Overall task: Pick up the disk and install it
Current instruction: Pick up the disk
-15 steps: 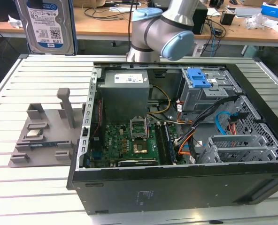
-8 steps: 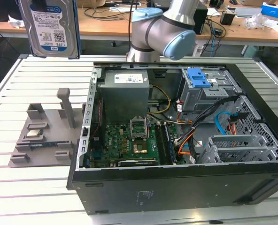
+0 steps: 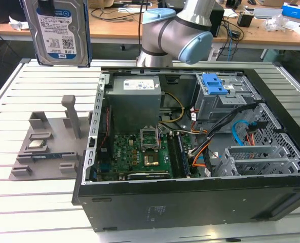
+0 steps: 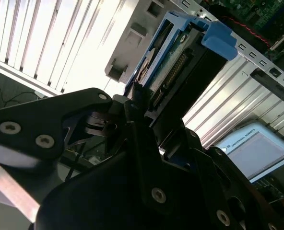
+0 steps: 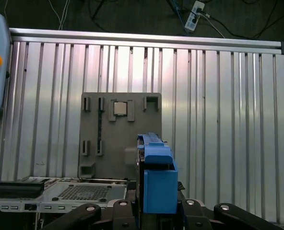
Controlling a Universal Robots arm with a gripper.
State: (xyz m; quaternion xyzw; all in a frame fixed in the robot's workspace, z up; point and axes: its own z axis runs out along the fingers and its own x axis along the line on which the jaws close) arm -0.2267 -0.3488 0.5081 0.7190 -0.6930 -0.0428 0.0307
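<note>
Blue-framed disk: silver drive in its bright blue bracket, raised clear of the worktop at the exterior view's left, label towards that camera.
Grip: the hand is closed on one end of the disk, with black fingers against the bracket. It carries nothing else.
Long axis: upright in the exterior view, running straight out from the hand. In the first wrist view the disk is seen edge-on.
Bearing to the bay: the grey drive cage with its blue latch sits inside the open computer case, well apart from the disk, towards the exterior view's right. The power supply lies between them.
Beneath the disk: a grey fixture tray on the slatted worktop, just beside the case wall. The disk is apart from it.
Arm: its elbow stands behind the case.
Cut off: the frame crops the disk's upper end in the exterior view.
Hard to make out: which face of the cage is open to receive the disk, and whether cables cross that opening.
Judgement: picked up; not yet installed.
</note>
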